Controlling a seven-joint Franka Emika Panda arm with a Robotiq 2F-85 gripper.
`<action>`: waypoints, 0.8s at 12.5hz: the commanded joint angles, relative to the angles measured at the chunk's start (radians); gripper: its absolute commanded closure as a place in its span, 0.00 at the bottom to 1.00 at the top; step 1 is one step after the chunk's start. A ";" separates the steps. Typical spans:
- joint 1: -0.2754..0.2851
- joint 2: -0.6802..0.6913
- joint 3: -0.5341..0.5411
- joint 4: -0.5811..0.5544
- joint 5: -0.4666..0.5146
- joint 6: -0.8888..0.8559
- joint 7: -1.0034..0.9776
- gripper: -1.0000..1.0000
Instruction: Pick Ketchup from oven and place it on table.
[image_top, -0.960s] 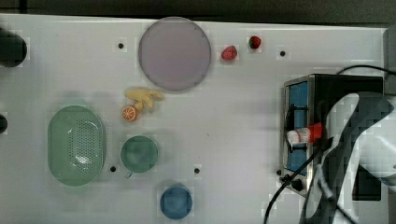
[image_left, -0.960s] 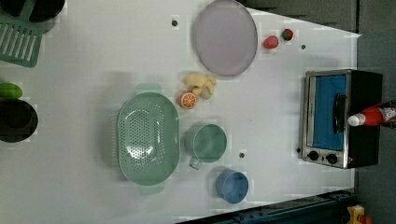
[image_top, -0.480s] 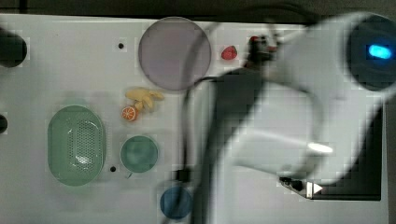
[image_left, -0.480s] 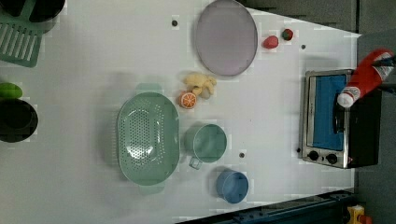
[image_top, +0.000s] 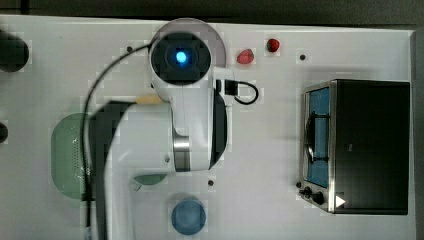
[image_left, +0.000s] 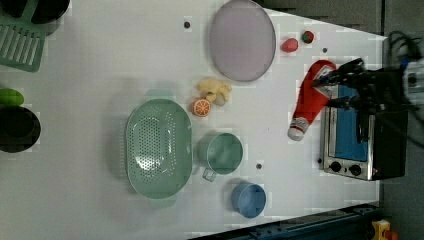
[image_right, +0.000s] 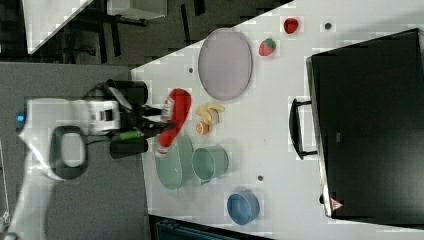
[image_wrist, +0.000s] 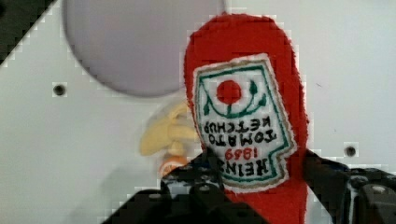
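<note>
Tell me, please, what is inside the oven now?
Through the oven's blue glass door nothing can be made out; the black casing covers the inside. The ketchup is outside, held in the gripper.

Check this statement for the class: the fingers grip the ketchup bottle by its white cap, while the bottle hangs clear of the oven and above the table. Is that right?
Not quite. The gripper holds the ketchup bottle across its red body at the label, not by the white cap; the wrist view shows a finger on either side of the label. The rest stands: the left view shows the bottle outside the oven, above the table.

Two strawberries (image_left: 289, 45) (image_left: 307, 36); one ketchup (image_left: 311, 98), oven (image_left: 361, 145), plate (image_left: 242, 40), colander (image_left: 158, 147).
</note>
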 joint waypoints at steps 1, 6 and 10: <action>-0.059 -0.007 -0.064 -0.112 -0.019 0.097 -0.025 0.40; -0.060 0.036 -0.080 -0.276 -0.019 0.299 -0.025 0.40; -0.060 0.216 -0.088 -0.302 -0.018 0.475 -0.025 0.38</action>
